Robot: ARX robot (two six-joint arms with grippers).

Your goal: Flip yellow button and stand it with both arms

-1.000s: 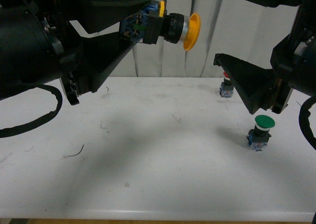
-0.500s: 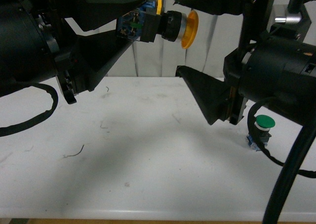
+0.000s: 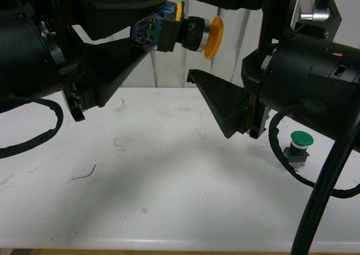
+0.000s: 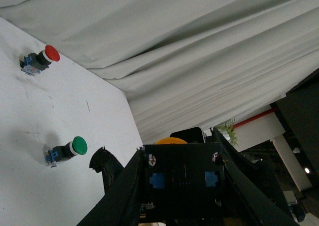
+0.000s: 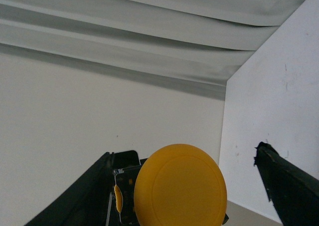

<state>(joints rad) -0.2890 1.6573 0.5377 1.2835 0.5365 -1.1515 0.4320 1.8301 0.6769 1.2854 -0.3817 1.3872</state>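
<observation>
Left claw (image 3: 152, 32) holds the yellow button (image 3: 197, 32) up high
It is clamped on the blue and black base, and the round cap points at the right claw (image 3: 187, 33). That claw is spread wide, one finger over the cap and one under, not touching. Below it a green button (image 3: 300, 148) sits on the white table (image 3: 169, 198). A red button (image 4: 40, 60) sits farther off by the curtain (image 4: 199, 46).

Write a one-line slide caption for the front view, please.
Left gripper holds the yellow button sideways above the table; the open right gripper faces it.

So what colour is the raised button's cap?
Yellow-orange cap, clearest in the right wrist view.
</observation>
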